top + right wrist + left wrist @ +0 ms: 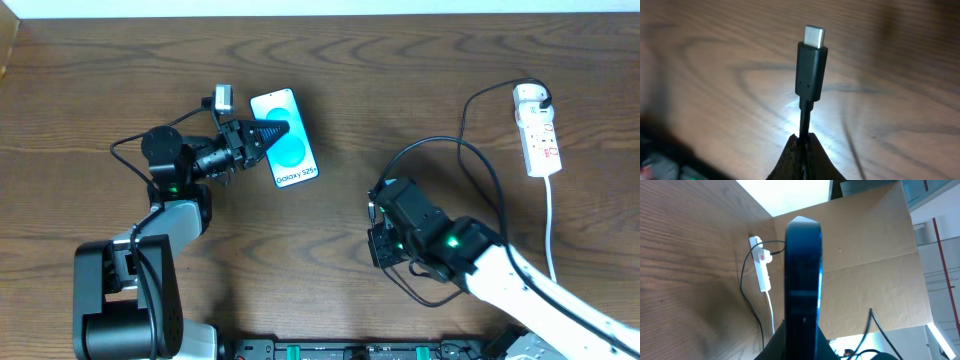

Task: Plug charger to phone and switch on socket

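Brown wood-grain worktop [330, 80] fills the overhead view, with a narrow white strip [300, 6] along its far edge. In the left wrist view, a creased cardboard panel [865, 235] stands beyond the worktop, with bright white above it. A pale wall [950, 230] with a thin red line lies at right. In the right wrist view, a small glare patch [785, 112] lights the wood.

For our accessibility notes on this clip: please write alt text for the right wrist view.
The right gripper is shut on the charger cable just below its black connector, whose silver tip points up in the frame. Behind it lies a blurred wooden table.
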Motion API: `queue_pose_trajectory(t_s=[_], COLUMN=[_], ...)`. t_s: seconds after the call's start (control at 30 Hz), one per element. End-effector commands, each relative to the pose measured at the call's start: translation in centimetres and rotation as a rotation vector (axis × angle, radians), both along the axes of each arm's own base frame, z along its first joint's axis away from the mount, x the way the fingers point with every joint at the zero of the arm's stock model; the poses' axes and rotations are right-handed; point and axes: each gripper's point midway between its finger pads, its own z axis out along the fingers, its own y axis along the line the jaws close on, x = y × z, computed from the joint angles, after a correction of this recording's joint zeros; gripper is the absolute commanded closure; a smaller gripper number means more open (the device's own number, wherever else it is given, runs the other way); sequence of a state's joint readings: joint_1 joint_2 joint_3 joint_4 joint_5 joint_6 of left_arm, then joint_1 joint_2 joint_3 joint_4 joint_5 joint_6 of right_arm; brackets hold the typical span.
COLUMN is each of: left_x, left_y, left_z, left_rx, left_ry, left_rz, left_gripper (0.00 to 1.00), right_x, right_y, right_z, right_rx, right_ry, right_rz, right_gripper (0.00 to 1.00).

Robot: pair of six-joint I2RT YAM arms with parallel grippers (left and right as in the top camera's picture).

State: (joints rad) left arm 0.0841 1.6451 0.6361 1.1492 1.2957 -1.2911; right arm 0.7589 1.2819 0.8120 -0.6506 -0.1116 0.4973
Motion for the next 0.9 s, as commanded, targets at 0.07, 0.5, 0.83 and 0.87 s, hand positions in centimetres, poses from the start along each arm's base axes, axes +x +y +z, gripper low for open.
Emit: queue_pose_trajectory(t_s=[0.07,0.5,0.83,0.87], left_x=[0.2,0.2,0.2,0.2], left_y=[0.2,0.2,0.2,0.2], left_z=[1.0,1.0,1.0,1.0], left_rx=[-0.003,-0.003,-0.003,-0.003], left_ry=[-0.024,-0.024,-0.024,-0.024], left_rz=[0.001,0.001,0.001,0.001], left_gripper=[0.92,0.93,0.93,0.92], right_x=[1.2,3.5,1.8,1.3], right_y=[-0.8,0.9,-0.7,-0.6], right_z=[-5.0,-6.0,-7.3,-7.6], right_rx=[-0.16,-0.24,-0.368,-0.371], right_ry=[0.049,0.077,0.137,0.153], right_rz=[-0.041,-0.007,0.026,0.038], right_gripper=[0.99,0.29,0.44,0.47])
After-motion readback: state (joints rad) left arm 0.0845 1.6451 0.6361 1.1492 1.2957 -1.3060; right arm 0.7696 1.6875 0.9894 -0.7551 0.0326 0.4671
